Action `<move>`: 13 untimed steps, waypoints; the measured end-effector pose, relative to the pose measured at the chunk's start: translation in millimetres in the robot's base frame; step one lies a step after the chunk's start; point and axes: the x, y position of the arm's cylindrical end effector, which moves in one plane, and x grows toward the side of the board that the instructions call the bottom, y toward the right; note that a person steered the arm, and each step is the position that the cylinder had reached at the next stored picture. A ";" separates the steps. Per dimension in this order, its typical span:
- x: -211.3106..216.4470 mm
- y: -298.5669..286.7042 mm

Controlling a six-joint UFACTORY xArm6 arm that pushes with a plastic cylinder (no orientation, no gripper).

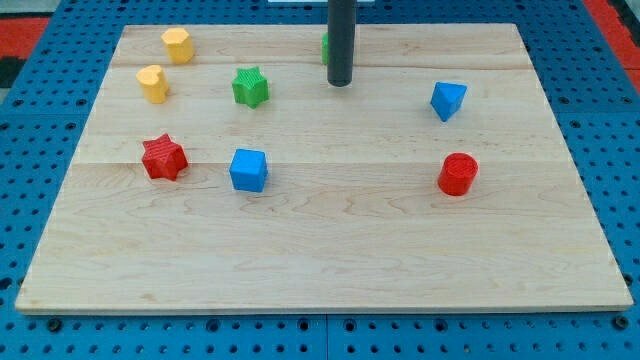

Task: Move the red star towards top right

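The red star lies on the wooden board at the view's left, about halfway down. My tip is at the view's top centre, far to the upper right of the red star. A blue cube sits just right of the red star. A green block is mostly hidden behind the rod, so its shape cannot be made out.
A green star lies left of my tip. Two yellow blocks sit at the top left: one near the top edge, one below it. A blue block and a red cylinder are at the right.
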 end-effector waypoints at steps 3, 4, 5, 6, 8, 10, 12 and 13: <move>20.3 0.0; 29.0 -11.6; 62.7 -41.0; 71.1 -61.2; 70.4 -96.3; 73.1 -106.8; 76.8 -191.8; 84.1 -250.6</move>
